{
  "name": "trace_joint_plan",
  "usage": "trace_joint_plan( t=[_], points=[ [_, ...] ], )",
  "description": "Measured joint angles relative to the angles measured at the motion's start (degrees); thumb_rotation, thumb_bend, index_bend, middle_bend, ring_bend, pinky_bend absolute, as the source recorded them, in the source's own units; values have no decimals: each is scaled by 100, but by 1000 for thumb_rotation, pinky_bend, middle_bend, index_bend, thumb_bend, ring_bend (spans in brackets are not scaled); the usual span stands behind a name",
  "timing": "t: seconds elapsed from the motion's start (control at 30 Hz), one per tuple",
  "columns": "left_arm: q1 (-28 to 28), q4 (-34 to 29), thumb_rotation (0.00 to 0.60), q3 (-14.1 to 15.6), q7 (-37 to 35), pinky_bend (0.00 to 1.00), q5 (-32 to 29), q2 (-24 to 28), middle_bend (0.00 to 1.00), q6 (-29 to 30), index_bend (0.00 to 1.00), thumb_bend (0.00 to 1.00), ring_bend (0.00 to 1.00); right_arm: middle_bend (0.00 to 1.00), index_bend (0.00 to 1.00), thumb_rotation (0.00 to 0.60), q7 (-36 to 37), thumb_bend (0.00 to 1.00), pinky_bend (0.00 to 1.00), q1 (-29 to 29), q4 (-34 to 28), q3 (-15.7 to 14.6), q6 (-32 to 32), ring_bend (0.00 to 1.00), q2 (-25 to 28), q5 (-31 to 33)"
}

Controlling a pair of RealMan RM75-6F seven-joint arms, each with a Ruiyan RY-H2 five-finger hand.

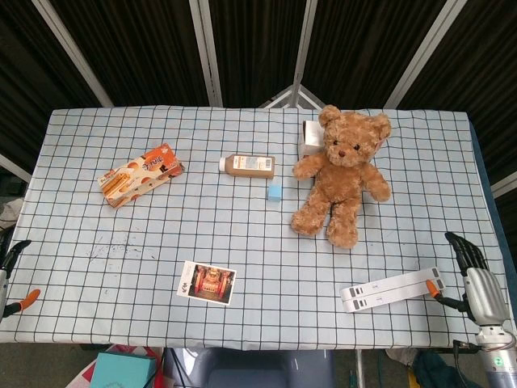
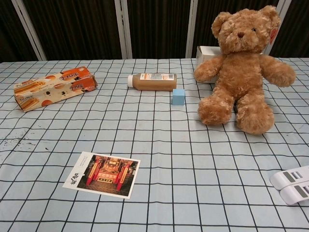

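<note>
My right hand (image 1: 475, 281) hovers at the table's right front corner, fingers spread and empty, its orange thumb tip close to the end of two white strips (image 1: 392, 290) (image 2: 292, 185). My left hand (image 1: 11, 279) barely shows at the left edge, holding nothing, nearest the bare tablecloth. A brown teddy bear (image 1: 342, 172) (image 2: 242, 68) sits at the back right, leaning in front of a white box (image 1: 309, 139) (image 2: 206, 54). A brown drink bottle (image 1: 248, 166) (image 2: 152, 81) lies on its side mid-table, a small blue cube (image 1: 275, 191) (image 2: 178, 96) beside it.
An orange snack box (image 1: 140, 174) (image 2: 54, 87) lies at the left. A postcard (image 1: 207, 282) (image 2: 102, 174) lies flat near the front edge. The checked tablecloth (image 1: 266, 250) covers the whole table. A teal box (image 1: 123, 369) sits on the floor below the front edge.
</note>
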Motion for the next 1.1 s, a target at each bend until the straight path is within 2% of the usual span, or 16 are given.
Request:
trace_joint_plan(
  t=[0.13,0.33,0.43,0.57,0.83,1.1],
  points=[
    [-50,7,600,-47,98,30,-112,-36,0,-86,166,243,0,78,0,600,925,319,0,374,-518,157,-821,39,295,244],
    [-59,0,600,-73,166,30,-175,-58,0,-92,167,243,0,81,2,600,1270,319,0,957,-1024,714,-1859,39,533,1344],
    [-58,1,600,-88,173,30,-203,-59,0,-86,167,243,0,137,50,600,1264,319,0,1293,-1099,1025,-2301,66,558,1964],
    [-66,7,600,-114,184,30,-270,-59,0,-103,167,243,0,198,140,600,926,319,0,1645,-979,1292,-2583,106,434,2610],
    [-104,19,600,-167,228,30,-397,-58,0,-168,167,243,0,198,140,600,-421,319,0,2206,-429,1486,-2794,106,-115,3777],
    [-115,24,600,-197,223,30,-474,-53,0,-187,167,243,0,208,140,600,-1250,319,0,2667,181,1566,-3081,113,-657,4618]
  ],
)
